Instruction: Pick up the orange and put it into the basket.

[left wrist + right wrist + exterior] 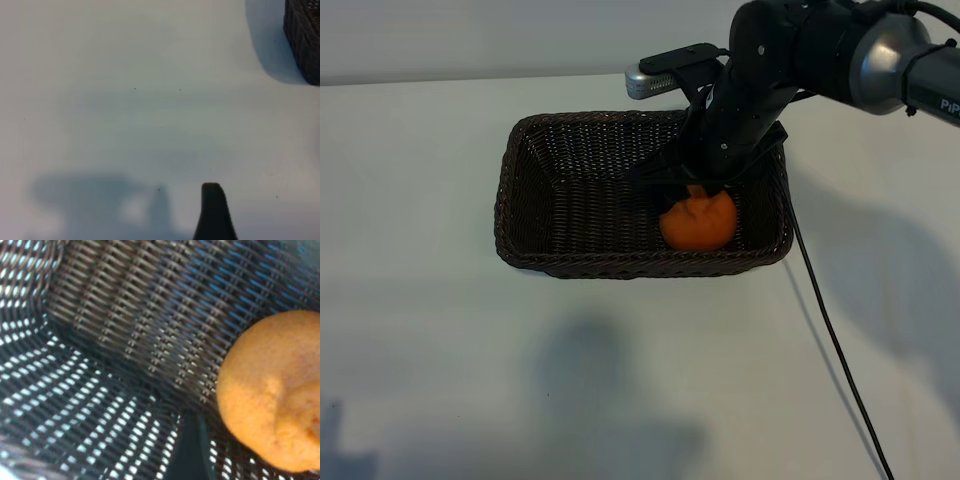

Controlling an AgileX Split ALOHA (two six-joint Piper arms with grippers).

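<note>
The orange [698, 222] lies on the floor of the dark brown wicker basket [535, 255], toward its right end, with the knobby bump up. My right gripper [695, 187] hangs inside the basket just above the fruit, open. In the right wrist view the orange [272, 390] rests on the weave, with a gap between it and the one dark fingertip [192, 452] that shows. My left arm is out of the exterior view. Its wrist view shows one dark fingertip [214, 210] over bare table, holding nothing, with a corner of the basket [304, 35] far off.
The white table [440, 380] surrounds the basket. The right arm's black cable [830, 340] trails across the table from the basket's right side to the front edge. The arm's shadow falls on the table to the right of the basket.
</note>
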